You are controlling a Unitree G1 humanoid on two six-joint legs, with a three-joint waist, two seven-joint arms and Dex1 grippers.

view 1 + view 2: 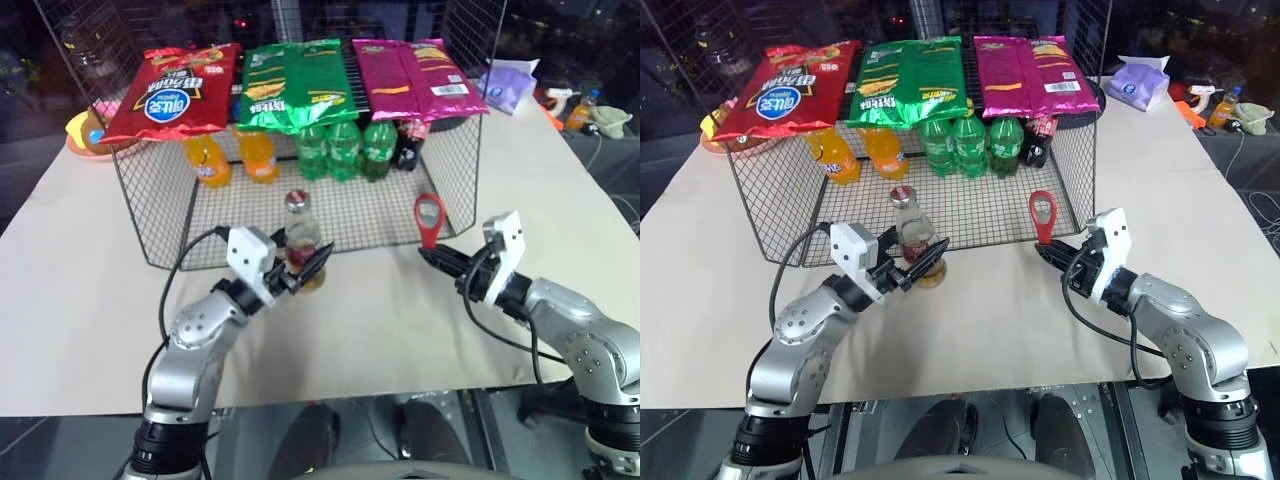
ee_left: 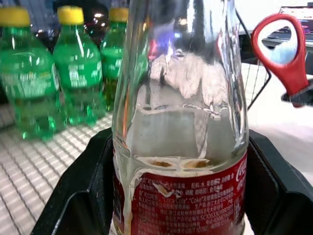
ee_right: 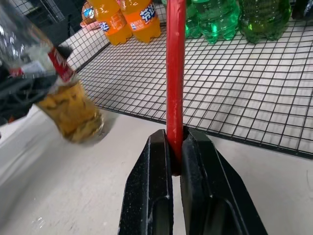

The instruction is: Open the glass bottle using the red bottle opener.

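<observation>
A pale tabletop (image 1: 90,300) fills the near ground, dark room behind it. Near left, the left gripper (image 1: 305,268) is clamped around the glass bottle (image 1: 301,238), held upright: clear, red label, amber liquid low, metal cap on. Near right, the right gripper (image 1: 437,257) is pinched tight on the red bottle opener (image 1: 429,217), ring head up, well apart from the bottle. Farther back stands a wire rack (image 1: 160,215) holding 2 orange soda bottles (image 1: 230,157) and 3 green soda bottles (image 1: 345,150), with snack bags (image 1: 290,85) on top.
</observation>
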